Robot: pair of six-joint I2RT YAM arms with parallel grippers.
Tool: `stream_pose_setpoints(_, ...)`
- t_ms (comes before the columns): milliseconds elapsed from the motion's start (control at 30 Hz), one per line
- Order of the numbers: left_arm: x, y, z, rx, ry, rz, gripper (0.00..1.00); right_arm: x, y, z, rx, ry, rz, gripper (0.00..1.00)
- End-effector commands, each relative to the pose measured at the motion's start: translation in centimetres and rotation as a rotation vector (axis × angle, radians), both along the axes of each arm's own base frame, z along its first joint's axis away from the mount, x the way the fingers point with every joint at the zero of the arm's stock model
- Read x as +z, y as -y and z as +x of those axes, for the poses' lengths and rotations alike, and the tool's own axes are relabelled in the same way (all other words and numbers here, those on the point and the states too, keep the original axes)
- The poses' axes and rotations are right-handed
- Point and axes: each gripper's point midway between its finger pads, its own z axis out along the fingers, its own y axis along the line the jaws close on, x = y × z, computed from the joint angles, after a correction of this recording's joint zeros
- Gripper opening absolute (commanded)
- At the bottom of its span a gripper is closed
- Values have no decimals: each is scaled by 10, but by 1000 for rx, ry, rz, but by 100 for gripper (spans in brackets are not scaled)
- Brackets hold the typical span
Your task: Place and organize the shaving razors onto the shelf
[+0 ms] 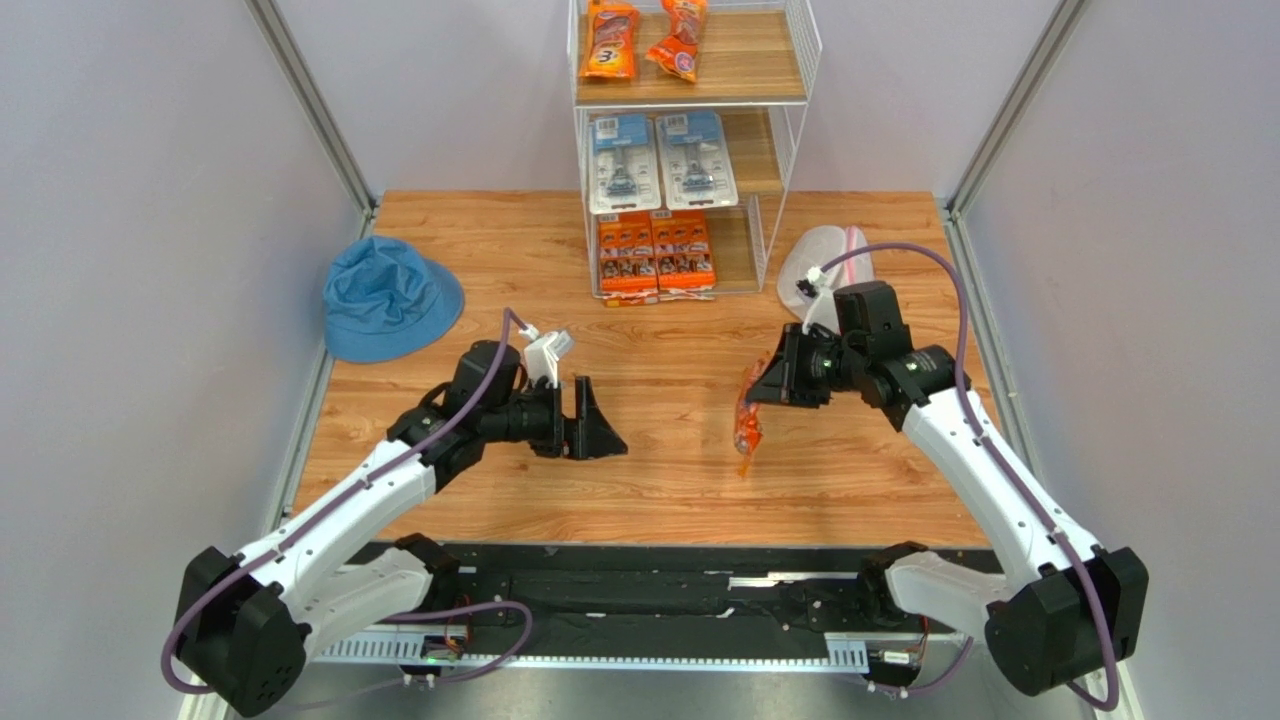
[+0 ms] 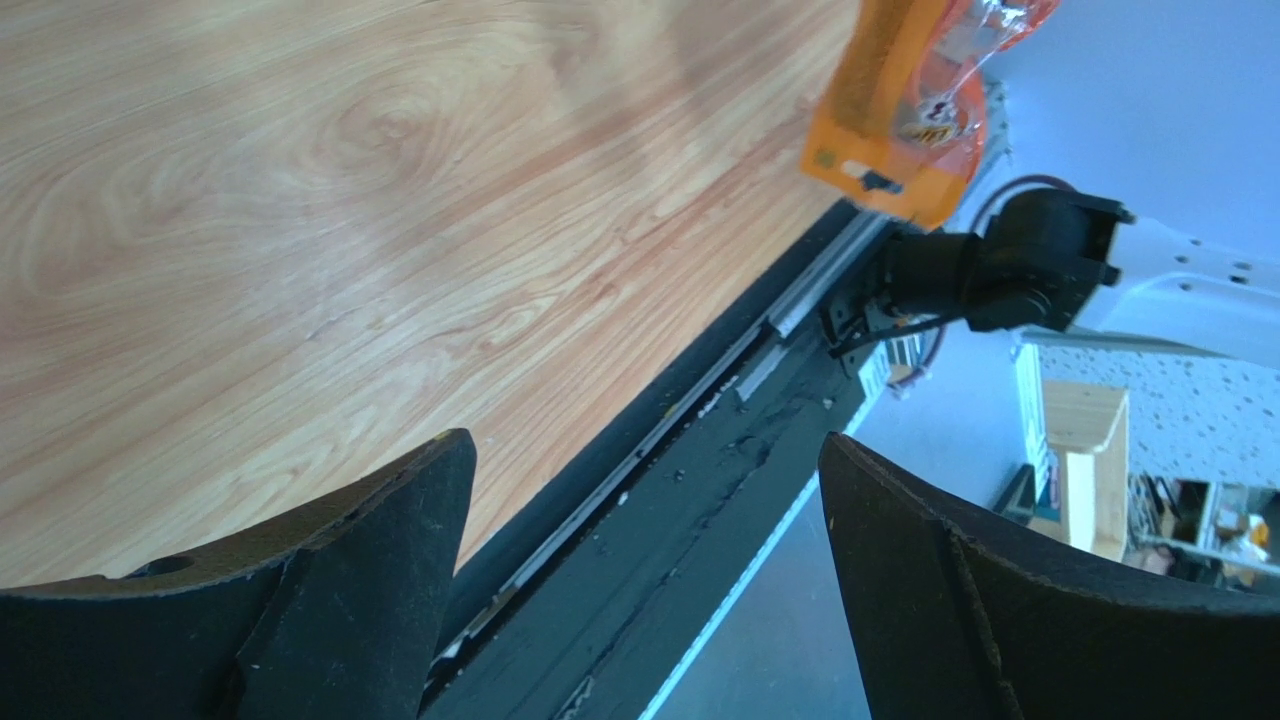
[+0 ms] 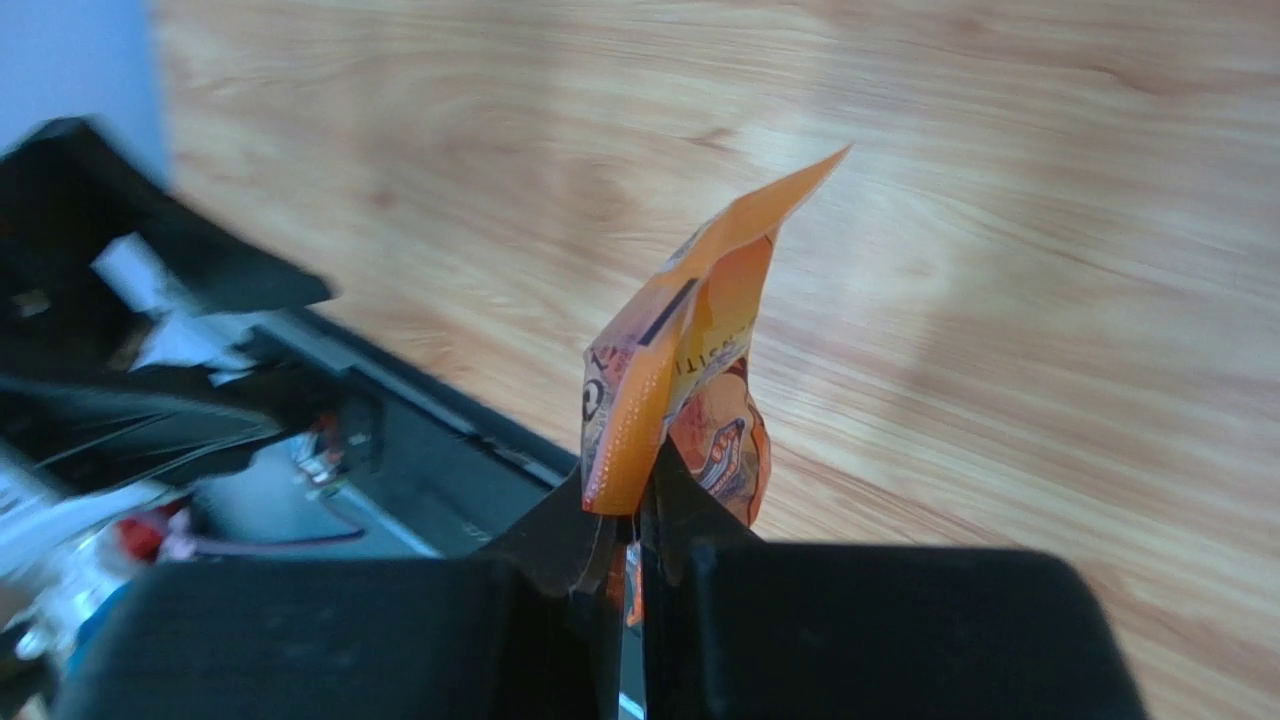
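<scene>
The white wire shelf [image 1: 756, 66] stands at the table's far side. Two orange razor bags [image 1: 609, 39] lie on its top board, two blue-and-white blister cards [image 1: 624, 162] on the middle one, and two flat orange multi-packs [image 1: 655, 254] at the bottom. My right gripper [image 1: 763, 387] [image 3: 643, 503] is shut on the upper end of another long orange razor bag [image 1: 747, 431] [image 3: 691, 338], which hangs over the table. My left gripper [image 1: 601, 417] [image 2: 646, 447] hovers left of it, open and holding nothing. That bag's end [image 2: 906, 105] shows at the top of the left wrist view.
A blue bucket hat [image 1: 388, 297] lies at the table's left. A white mesh bag with pink trim [image 1: 824, 258] sits right of the shelf, just behind my right arm. The black base rail [image 1: 661, 588] runs along the near edge.
</scene>
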Motion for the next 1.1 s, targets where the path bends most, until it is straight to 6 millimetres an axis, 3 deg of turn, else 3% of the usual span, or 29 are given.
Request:
stream_pose_setpoints(0, 42, 22, -3, -92, 124, -194, 94, 49, -53, -21, 251, 79, 329, 2)
stream_pose_setpoints(167, 55, 30, -12, -148, 165, -290, 94, 74, -89, -54, 466, 120, 474, 1)
stream_pose_setpoints(500, 75, 41, -24, -228, 244, -340, 95, 87, -144, -88, 672, 122, 531, 0)
stream_pose_setpoints(767, 79, 36, -29, -224, 273, -346, 95, 98, -157, -100, 731, 125, 557, 0)
stream_pose_setpoints(1067, 84, 33, -34, -223, 302, -372, 94, 106, -159, -104, 744, 137, 577, 0)
